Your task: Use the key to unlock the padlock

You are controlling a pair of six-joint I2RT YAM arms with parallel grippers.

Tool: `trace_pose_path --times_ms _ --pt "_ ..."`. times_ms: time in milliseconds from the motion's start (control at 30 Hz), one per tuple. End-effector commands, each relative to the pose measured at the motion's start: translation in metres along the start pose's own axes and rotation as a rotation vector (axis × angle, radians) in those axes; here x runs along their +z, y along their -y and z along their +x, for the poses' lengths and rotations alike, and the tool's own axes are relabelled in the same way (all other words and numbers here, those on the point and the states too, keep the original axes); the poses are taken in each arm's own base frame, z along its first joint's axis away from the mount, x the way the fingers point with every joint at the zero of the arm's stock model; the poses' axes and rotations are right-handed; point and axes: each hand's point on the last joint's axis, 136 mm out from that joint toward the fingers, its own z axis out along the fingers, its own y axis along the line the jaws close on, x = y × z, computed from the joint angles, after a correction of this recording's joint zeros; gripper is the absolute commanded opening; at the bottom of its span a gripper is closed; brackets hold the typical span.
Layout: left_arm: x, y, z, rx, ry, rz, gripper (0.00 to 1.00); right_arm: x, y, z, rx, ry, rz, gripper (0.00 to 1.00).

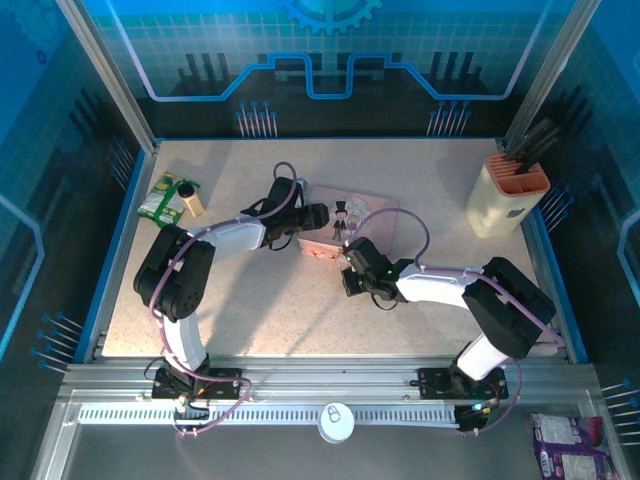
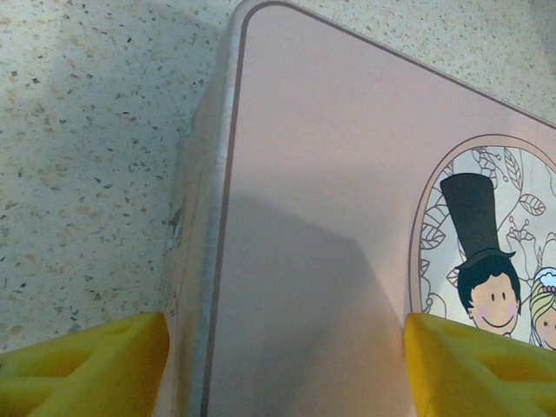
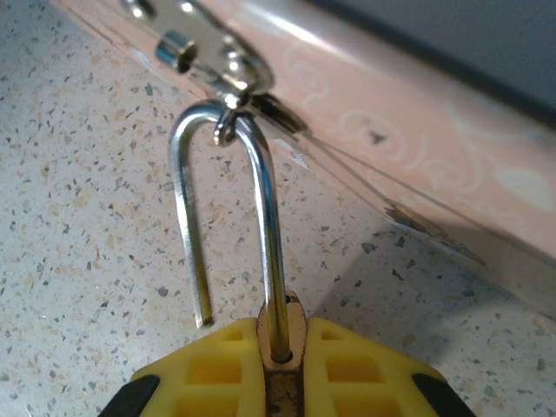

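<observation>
My right gripper [image 3: 282, 334] is shut on the brass body of the padlock [image 3: 285, 369], squeezed between its yellow pads. The silvery shackle [image 3: 269, 217] stands open. One leg sits in the body and the free end hangs loose over the table. Its bend is hooked through the metal hasp [image 3: 213, 52] on the pink tin [image 3: 417, 148]. In the top view this gripper [image 1: 352, 262] is at the tin's near edge. My left gripper [image 2: 287, 365] is open over the tin [image 2: 330, 226], with one pad [image 2: 87, 365] beside its side wall and the other [image 2: 478, 365] over the lid. The key is out of view.
A beige holder with dark handles [image 1: 508, 195] stands at the back right. A green packet and a small bottle [image 1: 186, 191] lie at the back left. A blue rim [image 1: 115, 240] borders the speckled table. A white round lid [image 1: 336, 420] rests on the front rail.
</observation>
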Motion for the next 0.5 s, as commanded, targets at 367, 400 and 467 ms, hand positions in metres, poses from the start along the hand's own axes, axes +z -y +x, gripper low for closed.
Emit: trace_pose_path --times_ms 367,400,467 --pt "-0.005 -0.03 0.071 0.015 -0.118 -0.147 0.7 -0.003 0.028 -0.022 0.125 0.068 0.027 0.01" --pt "-0.007 -0.027 0.071 0.018 -0.113 -0.142 0.7 -0.002 0.028 -0.022 0.128 0.068 0.028 0.0" --pt "-0.01 -0.024 0.073 0.018 -0.106 -0.135 0.7 -0.003 0.028 -0.022 0.132 0.068 0.025 0.0"
